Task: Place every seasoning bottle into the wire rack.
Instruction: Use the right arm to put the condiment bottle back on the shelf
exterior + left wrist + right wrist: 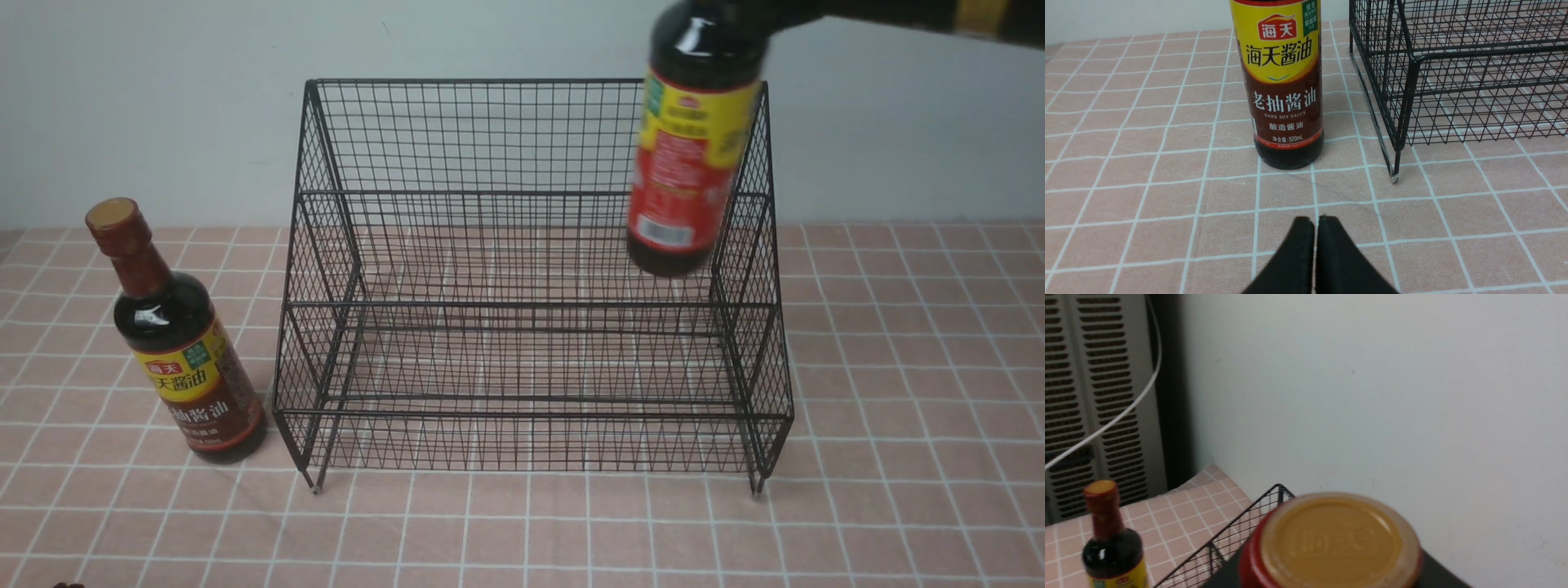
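Glossy red-label bottle (690, 163) clamped in right tool (1331, 575) over mesh rack (490, 196); left tool (1315, 228) clenched.

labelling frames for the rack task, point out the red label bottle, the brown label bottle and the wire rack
red-label bottle (690, 175): front view, middle of its red label
brown-label bottle (204, 396): front view, on its label
wire rack (531, 441): front view, low front mesh wall

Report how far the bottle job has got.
Done: nothing yet; the wire rack holds no bottle. In hand: the right gripper holds the red-label bottle near its top, in the air at the rack's right side, not set down. Left: the brown-label bottle stands on the table left of the rack, with the shut, empty left gripper in front of it.
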Available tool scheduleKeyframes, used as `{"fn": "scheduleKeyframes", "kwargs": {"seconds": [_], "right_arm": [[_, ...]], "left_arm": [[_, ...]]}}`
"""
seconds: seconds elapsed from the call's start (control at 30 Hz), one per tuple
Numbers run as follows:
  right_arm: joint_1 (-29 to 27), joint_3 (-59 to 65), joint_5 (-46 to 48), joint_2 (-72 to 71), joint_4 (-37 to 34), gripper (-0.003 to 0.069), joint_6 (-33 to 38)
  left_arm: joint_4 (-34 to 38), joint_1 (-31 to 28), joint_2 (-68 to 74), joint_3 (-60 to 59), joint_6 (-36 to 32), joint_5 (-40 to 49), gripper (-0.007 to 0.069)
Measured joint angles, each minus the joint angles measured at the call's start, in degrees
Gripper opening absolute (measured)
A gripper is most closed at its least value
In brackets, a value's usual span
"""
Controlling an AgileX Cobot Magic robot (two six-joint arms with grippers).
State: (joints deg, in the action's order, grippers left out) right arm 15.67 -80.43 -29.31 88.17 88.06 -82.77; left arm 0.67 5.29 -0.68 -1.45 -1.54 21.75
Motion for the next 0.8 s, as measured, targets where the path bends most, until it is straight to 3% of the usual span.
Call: {"fn": "scheduleKeyframes", "kwargs": {"seconds": [0.27, 0.47, 0.8], "right_arm": [[1.1, -1.0, 2.5, 5.2, 1.3, 0.0268, -0.4], [1.1, -1.0, 0.4, 6.2, 12.8, 0.0268, -10.2], [1.1, 2.4, -1.2, 6.3, 13.0, 0.0268, -18.3]], "left_arm": [[0.0, 0.0, 0.0, 0.0, 0.0, 0.0, -0.0007], [0.0, 0.0, 0.0, 0.0, 0.0, 0.0, -0.0007], [0.0, 0.0, 0.0, 0.0, 0.0, 0.0, -0.0007]]}}
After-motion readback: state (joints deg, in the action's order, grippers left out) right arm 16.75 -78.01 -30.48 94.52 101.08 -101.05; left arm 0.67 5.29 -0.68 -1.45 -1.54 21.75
